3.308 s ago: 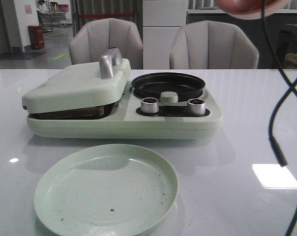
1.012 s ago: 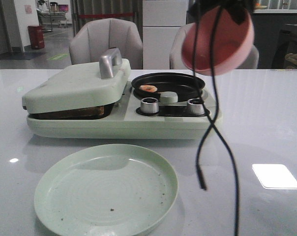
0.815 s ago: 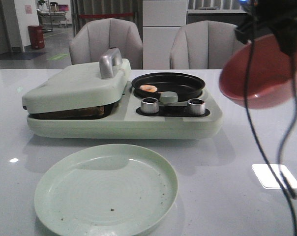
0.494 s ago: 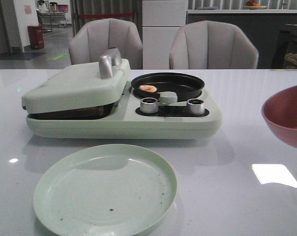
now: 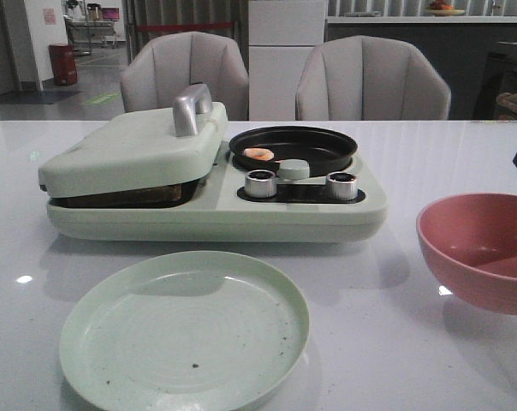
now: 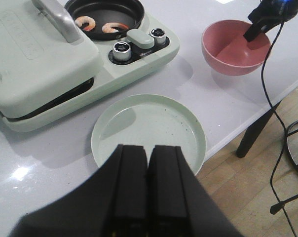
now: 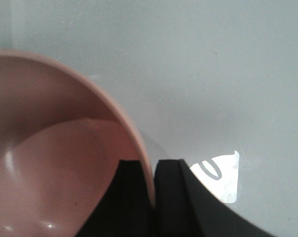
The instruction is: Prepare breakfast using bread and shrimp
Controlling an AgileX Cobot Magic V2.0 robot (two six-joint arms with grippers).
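Two orange-pink shrimp (image 6: 85,22) (image 6: 114,27) lie in the black round pan (image 5: 293,147) of the pale green breakfast maker (image 5: 216,214); the front view shows one shrimp (image 5: 258,154). The bread is hidden under the maker's shut lid (image 5: 130,150); only a dark brownish strip (image 5: 121,199) shows in the gap. My right gripper (image 7: 151,177) (image 6: 251,34) is shut on the rim of an empty pink bowl (image 5: 481,248) (image 7: 55,163) that appears to rest on the table at the right. My left gripper (image 6: 148,163) is shut and empty, hanging over the near edge of the green plate (image 6: 149,131).
The empty green plate (image 5: 186,330) lies in front of the maker. Two silver knobs (image 5: 260,183) (image 5: 342,185) and a green button sit on the maker's front; a silver handle (image 5: 190,107) tops the lid. Two chairs stand behind the table. The table's edge (image 6: 267,106) runs near the bowl.
The shrimp now lie in the pan, which was empty at first. My right gripper has carried the pink bowl from above the pan rightward and down to the table.
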